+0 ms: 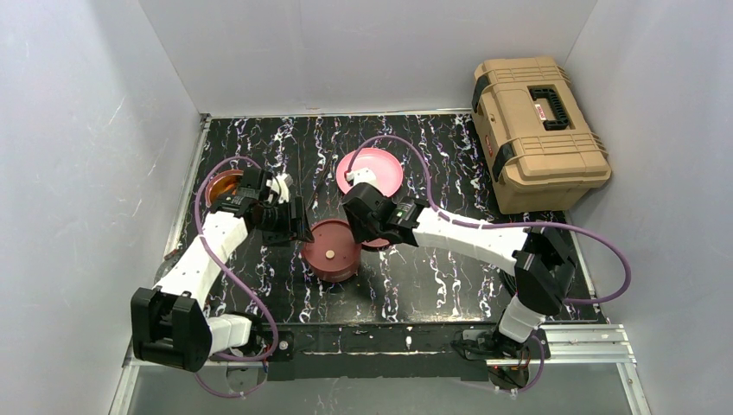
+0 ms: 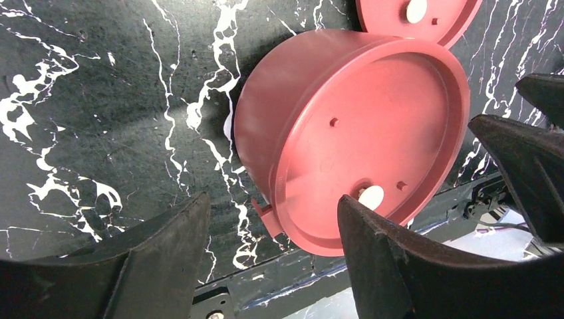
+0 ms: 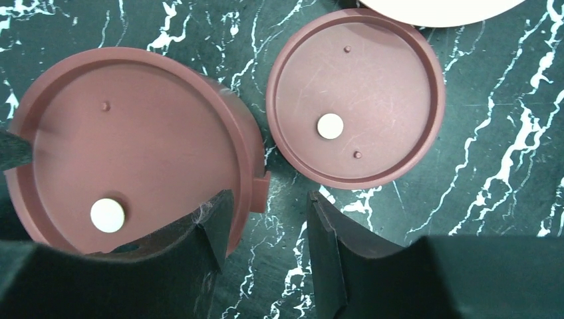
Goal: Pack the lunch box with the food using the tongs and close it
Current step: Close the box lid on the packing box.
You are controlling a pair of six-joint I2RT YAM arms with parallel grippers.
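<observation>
Both pincers open by the lunch box bowl (image 1: 331, 251)

The bowl sits in the middle of the black tabletop (image 1: 432, 281) with a flat lid (image 3: 106, 153) on top (a pale dot shows on it). The left pincer (image 2: 274, 219) is at the bowl's left side, fingers apart, not squeezing it. The right pincer (image 3: 271, 219) is at its right side, fingers apart too, with the bowl's little tab in the gap. A second lid (image 3: 356, 100) lies flat just beside the bowl. Near it is the pink plate (image 1: 385, 164). A tan toolbox (image 1: 538, 130) sits at the far right.
</observation>
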